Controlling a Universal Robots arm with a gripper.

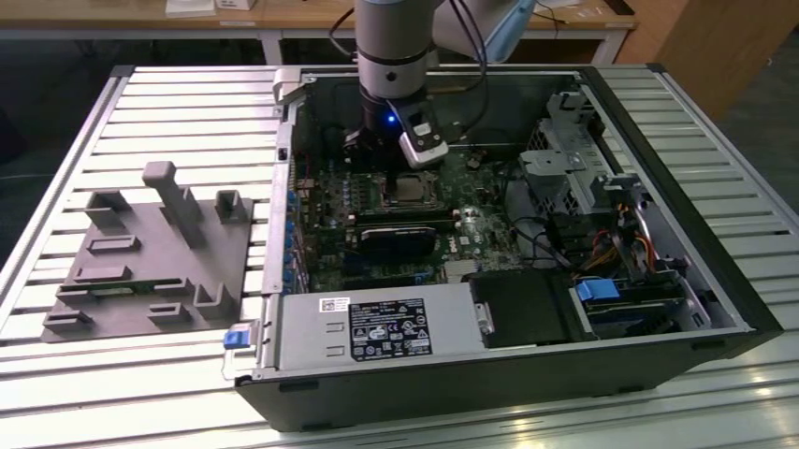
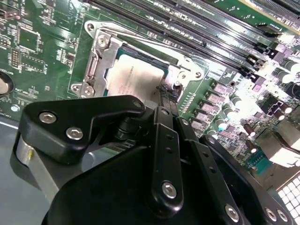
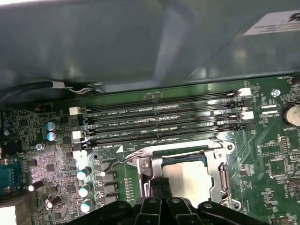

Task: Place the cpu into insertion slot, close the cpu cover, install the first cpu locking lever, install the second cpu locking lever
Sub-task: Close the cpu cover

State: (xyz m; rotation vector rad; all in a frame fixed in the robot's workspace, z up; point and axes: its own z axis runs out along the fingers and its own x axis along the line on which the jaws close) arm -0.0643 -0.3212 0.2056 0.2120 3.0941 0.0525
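Observation:
The cpu (image 2: 133,77) lies flat in the insertion slot (image 1: 406,192) on the green motherboard, its silver-grey top showing through the window of the cpu cover (image 2: 96,61). The cover lies down over it. In the first wrist view the cpu (image 3: 190,180) sits inside the cover (image 3: 221,176), and a thin wire locking lever (image 3: 117,161) runs along the socket's edge with its end sticking out sideways. My gripper (image 2: 167,96) is shut with nothing visibly held, its tips at the socket's edge beside the cpu. The black fingertips (image 3: 159,187) are also visible in the first wrist view.
Long black memory slots (image 3: 159,122) run beside the socket. The open computer case holds a power supply (image 1: 374,327), a black block (image 1: 399,238) and a drive cage (image 1: 581,168) with cables. A grey fixture plate (image 1: 150,253) lies at the exterior view's left.

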